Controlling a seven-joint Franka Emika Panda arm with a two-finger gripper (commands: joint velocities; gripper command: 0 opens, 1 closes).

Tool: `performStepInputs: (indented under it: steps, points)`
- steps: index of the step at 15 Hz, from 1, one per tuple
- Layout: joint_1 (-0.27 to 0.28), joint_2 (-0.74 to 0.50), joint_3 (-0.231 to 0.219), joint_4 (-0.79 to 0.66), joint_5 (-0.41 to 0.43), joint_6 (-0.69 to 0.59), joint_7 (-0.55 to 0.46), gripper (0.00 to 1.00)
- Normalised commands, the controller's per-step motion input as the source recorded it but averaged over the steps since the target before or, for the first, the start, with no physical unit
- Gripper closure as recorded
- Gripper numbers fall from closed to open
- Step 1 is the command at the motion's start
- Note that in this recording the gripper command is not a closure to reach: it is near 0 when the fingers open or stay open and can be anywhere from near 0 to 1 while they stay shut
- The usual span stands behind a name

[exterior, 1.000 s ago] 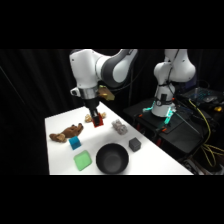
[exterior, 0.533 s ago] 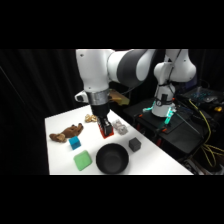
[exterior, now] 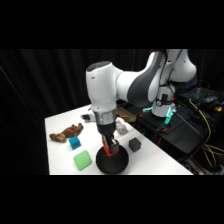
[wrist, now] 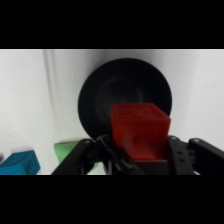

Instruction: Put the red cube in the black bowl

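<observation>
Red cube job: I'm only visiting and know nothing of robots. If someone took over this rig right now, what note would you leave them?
End effector: shut on the red cube, held in the air.
Black bowl: on the white table, directly below the cube; nothing visible in it.
Done: cube picked up and brought above the bowl.
Left: open the end effector so the cube drops in, probably after lowering a little, then lift away.
Nearby: green block, blue cube, dark grey cube.

A white table point(exterior: 60, 125) holds several small items. A flat green square block point(exterior: 82, 160) sits near its front edge. A blue cube point(exterior: 75, 143) lies just behind the block, a brown plush toy point(exterior: 66, 133) beyond that. A dark grey cube point(exterior: 134, 144) rests well right of the block.
</observation>
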Motion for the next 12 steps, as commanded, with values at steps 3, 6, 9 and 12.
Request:
performStepInputs:
  steps: [3, 6, 9, 12]
  points:
    - [-0.142, 0.18, 0.093, 0.09, 0.209, 0.25, -0.34, 1.00]
    - [-0.156, 0.03, 0.133, 0.06, 0.239, 0.05, -0.28, 1.00]
    - [-0.090, -0.08, 0.092, -0.02, 0.172, -0.03, -0.15, 0.00]
    - [-0.031, -0.18, 0.039, -0.06, 0.106, -0.16, -0.03, 0.00]
